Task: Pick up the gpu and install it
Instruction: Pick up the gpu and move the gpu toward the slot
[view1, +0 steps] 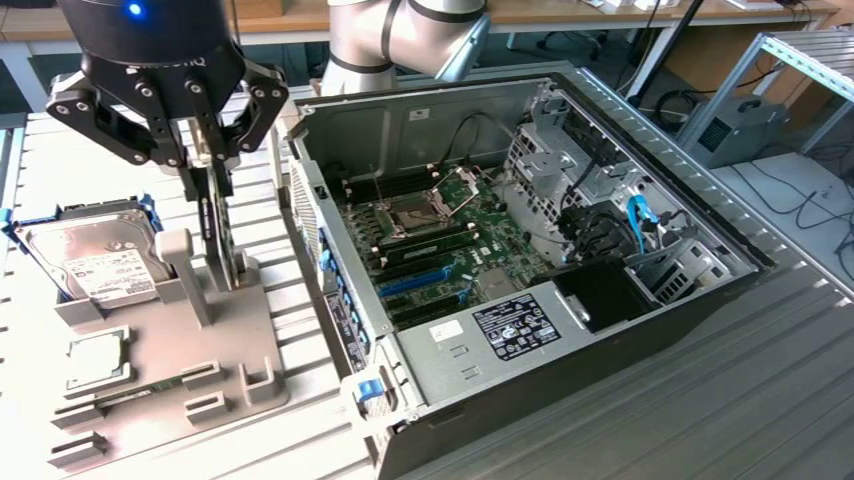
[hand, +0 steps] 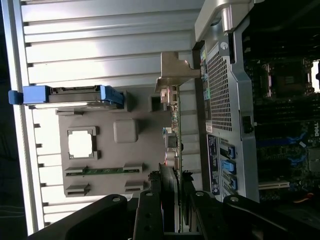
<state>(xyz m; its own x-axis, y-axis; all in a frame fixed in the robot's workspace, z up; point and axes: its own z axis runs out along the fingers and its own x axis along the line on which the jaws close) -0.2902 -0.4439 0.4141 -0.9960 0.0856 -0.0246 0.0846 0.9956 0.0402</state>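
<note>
Pickup | your claw (view1: 211, 158) pinches the gpu (view1: 214, 225) by its top edge | card upright in grey holder (view1: 160, 350), suiting overhead grasp | PC case (view1: 441, 100) open at 3 o'clock, exterior view

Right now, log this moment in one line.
gripper: shut on gpu | gpu: upright at stand | case: open, gpu not installed
</note>
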